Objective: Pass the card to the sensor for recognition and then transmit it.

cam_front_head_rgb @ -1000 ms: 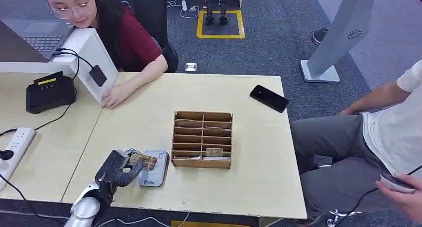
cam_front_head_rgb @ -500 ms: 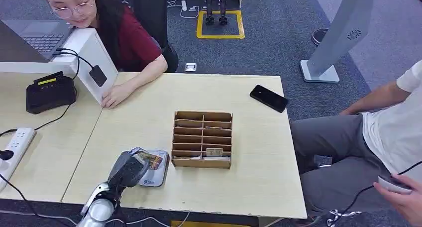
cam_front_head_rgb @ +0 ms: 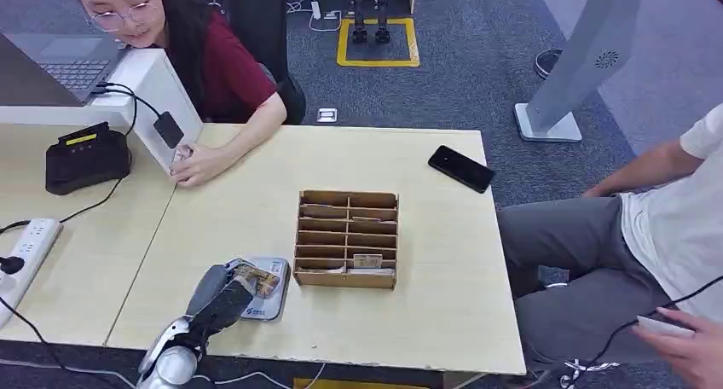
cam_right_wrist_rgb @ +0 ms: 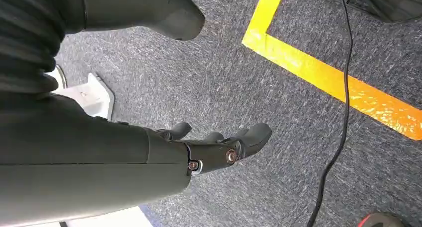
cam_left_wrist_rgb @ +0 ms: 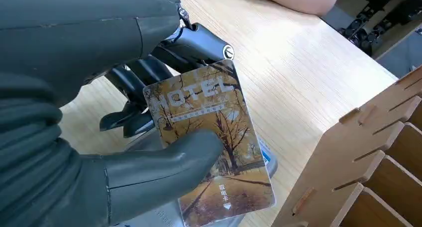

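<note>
While the left hand [cam_left_wrist_rgb: 99,137] pinches the hotel card [cam_left_wrist_rgb: 211,142] between thumb and fingers over the grey sensor [cam_front_head_rgb: 268,287], most of that reader lies hidden beneath card and hand. Just beside it stands the wooden organizer [cam_front_head_rgb: 347,238]. Over carpet, the right hand [cam_right_wrist_rgb: 209,147] hangs loosely apart, holding nothing.

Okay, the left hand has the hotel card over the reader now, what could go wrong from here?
1. The left hand pinches the card by one side between thumb and fingers, with most of it sticking out free, so it might slip or twist loose.
2. The wooden organizer stands right beside the card reader; swinging the card away could clip its wall.
3. The card looks tilted above the reader, so the reader may fail to recognise it.
</note>
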Robot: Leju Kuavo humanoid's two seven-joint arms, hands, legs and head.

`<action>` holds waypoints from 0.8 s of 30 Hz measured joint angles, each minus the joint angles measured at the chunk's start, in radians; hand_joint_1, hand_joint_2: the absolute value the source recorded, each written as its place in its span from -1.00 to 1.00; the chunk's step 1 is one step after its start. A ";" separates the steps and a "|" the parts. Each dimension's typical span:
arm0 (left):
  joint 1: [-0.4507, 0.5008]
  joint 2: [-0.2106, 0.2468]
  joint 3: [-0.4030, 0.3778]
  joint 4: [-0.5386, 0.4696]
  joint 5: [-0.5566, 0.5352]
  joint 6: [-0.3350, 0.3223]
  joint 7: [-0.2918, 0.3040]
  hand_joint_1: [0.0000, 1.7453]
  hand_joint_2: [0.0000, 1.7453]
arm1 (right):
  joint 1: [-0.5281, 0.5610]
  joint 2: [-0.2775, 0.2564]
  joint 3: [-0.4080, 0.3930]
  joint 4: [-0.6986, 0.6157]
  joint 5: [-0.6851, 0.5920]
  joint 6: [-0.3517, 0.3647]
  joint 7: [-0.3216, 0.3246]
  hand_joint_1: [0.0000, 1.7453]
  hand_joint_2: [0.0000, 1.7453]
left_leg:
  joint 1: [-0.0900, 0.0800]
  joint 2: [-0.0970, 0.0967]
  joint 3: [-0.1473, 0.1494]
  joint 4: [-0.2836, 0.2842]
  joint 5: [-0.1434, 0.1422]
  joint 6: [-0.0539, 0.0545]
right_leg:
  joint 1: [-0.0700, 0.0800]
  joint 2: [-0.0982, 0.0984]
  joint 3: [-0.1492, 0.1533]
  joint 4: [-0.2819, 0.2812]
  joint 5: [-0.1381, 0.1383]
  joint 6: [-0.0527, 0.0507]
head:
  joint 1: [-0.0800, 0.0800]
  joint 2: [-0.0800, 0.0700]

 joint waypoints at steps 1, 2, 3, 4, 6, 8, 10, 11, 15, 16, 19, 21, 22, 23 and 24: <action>0.000 0.000 0.000 0.000 0.000 0.000 0.000 1.00 1.00 | 0.000 0.000 0.000 0.000 0.000 0.000 0.000 -1.00 1.00 | 0.000 0.000 0.000 0.000 0.000 0.000 | 0.000 0.000 0.000 0.000 0.000 0.000 | 0.000 0.000; 0.000 0.000 0.000 0.000 0.000 0.000 0.000 1.00 1.00 | 0.000 0.000 0.000 0.000 0.000 0.000 0.000 -1.00 1.00 | 0.000 0.000 0.000 0.000 0.000 0.000 | 0.000 0.000 0.000 0.000 0.000 0.000 | 0.000 0.000; 0.000 0.000 0.000 0.000 0.000 0.000 0.000 1.00 1.00 | 0.000 0.000 0.000 0.000 0.000 0.000 0.000 -1.00 1.00 | 0.000 0.000 0.000 0.000 0.000 0.000 | 0.000 0.000 0.000 0.000 0.000 0.000 | 0.000 0.000; 0.000 0.000 0.000 0.000 0.000 0.000 0.000 1.00 1.00 | 0.000 0.000 0.000 0.000 0.000 0.000 0.000 -1.00 1.00 | 0.000 0.000 0.000 0.000 0.000 0.000 | 0.000 0.000 0.000 0.000 0.000 0.000 | 0.000 0.000; 0.000 0.000 0.000 0.000 0.000 0.000 0.000 1.00 1.00 | 0.000 0.000 0.000 0.000 0.000 0.000 0.000 -1.00 1.00 | 0.000 0.000 0.000 0.000 0.000 0.000 | 0.000 0.000 0.000 0.000 0.000 0.000 | 0.000 0.000; 0.000 0.000 0.000 0.000 0.000 0.000 0.000 1.00 1.00 | 0.000 0.000 0.000 0.000 0.000 0.000 0.000 -1.00 1.00 | 0.000 0.000 0.000 0.000 0.000 0.000 | 0.000 0.000 0.000 0.000 0.000 0.000 | 0.000 0.000; 0.000 0.000 0.000 0.001 0.000 0.000 0.000 1.00 1.00 | 0.000 0.000 0.000 0.000 0.000 0.000 0.000 -1.00 1.00 | 0.000 0.000 0.000 0.000 0.000 0.000 | 0.000 0.000 0.000 0.000 0.000 0.000 | 0.000 0.000; 0.000 0.000 0.000 0.001 -0.003 0.000 0.000 1.00 1.00 | 0.000 0.000 0.000 0.000 0.000 0.000 0.000 -1.00 1.00 | 0.000 0.000 0.000 0.000 0.000 0.000 | 0.000 0.000 0.000 0.000 0.000 0.000 | 0.000 0.000; 0.003 0.000 -0.002 0.002 -0.017 -0.002 -0.005 1.00 1.00 | 0.000 0.000 0.000 0.000 0.012 0.000 0.000 -1.00 1.00 | 0.000 0.000 0.000 0.000 0.000 0.000 | 0.000 0.000 0.000 0.000 0.000 0.000 | 0.000 0.000; 0.004 0.000 -0.004 0.002 -0.021 -0.001 -0.006 1.00 1.00 | 0.000 0.000 0.000 0.000 0.013 0.001 0.000 -1.00 1.00 | 0.000 0.000 0.000 0.000 0.000 0.000 | 0.000 0.000 0.000 0.000 0.000 0.000 | 0.000 0.000; 0.010 0.001 -0.010 0.002 -0.071 0.033 -0.008 1.00 1.00 | 0.000 0.000 0.000 0.000 0.013 0.002 0.000 -1.00 1.00 | 0.000 0.000 0.000 0.000 0.000 0.000 | 0.000 0.000 0.000 0.000 0.000 0.000 | 0.000 0.000; 0.014 0.000 -0.015 0.003 -0.124 0.074 0.000 1.00 1.00 | 0.000 0.000 0.000 0.000 0.015 0.003 0.000 -1.00 1.00 | 0.000 0.000 0.000 0.000 0.000 0.000 | 0.000 0.000 0.000 0.000 0.000 0.000 | 0.000 0.000; 0.015 0.000 -0.016 0.005 -0.142 0.086 0.004 1.00 1.00 | 0.000 0.000 0.000 0.000 0.014 0.004 0.000 -1.00 1.00 | 0.000 0.000 0.000 0.000 0.000 0.000 | 0.000 0.000 0.000 0.000 0.000 0.000 | 0.000 0.000; 0.016 0.000 -0.016 0.006 -0.159 0.096 0.009 1.00 1.00 | 0.000 0.000 0.000 0.000 0.015 0.004 -0.002 -1.00 1.00 | 0.000 0.000 0.000 0.000 0.000 0.000 | 0.000 0.000 0.000 0.000 0.000 0.000 | 0.000 0.000; 0.016 0.001 -0.018 0.009 -0.205 0.121 0.035 1.00 1.00 | 0.000 0.000 0.000 0.000 0.016 0.003 -0.006 -1.00 1.00 | 0.000 0.000 0.000 0.000 0.000 0.000 | 0.000 0.000 0.000 0.000 0.000 0.000 | 0.000 0.000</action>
